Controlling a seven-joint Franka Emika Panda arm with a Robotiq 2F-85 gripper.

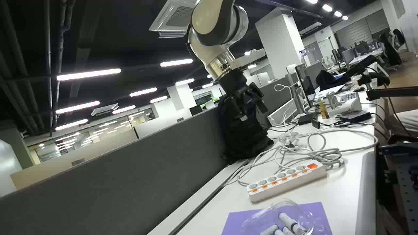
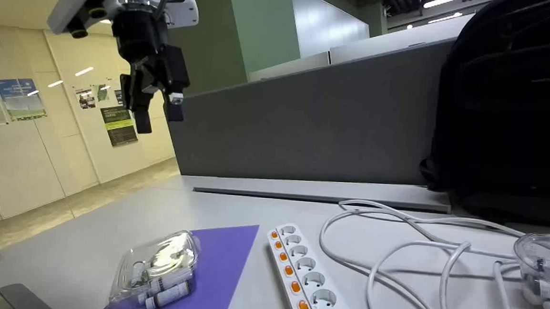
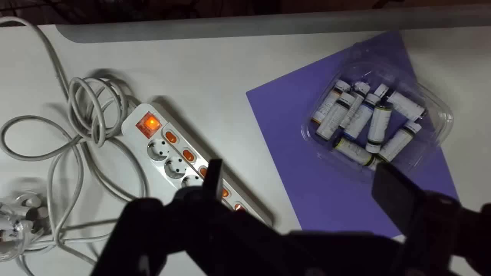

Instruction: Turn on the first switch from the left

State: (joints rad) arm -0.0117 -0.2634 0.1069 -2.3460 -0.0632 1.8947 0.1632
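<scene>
Tool spread and empty, I'm high above the tabletop, and there's the first switch, well below and rightward in an exterior view, at the far end of the slanting power strip, visible too in the wrist view.

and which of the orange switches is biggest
The square orange switch at one end of the long white plastic power strip; the other six are small ovals.

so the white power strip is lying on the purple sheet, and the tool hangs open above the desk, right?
Not quite: the white power strip lies beside the purple sheet, apart from it and directly on the desk, as the wrist view shows. The tool does hang open above the desk.
</scene>
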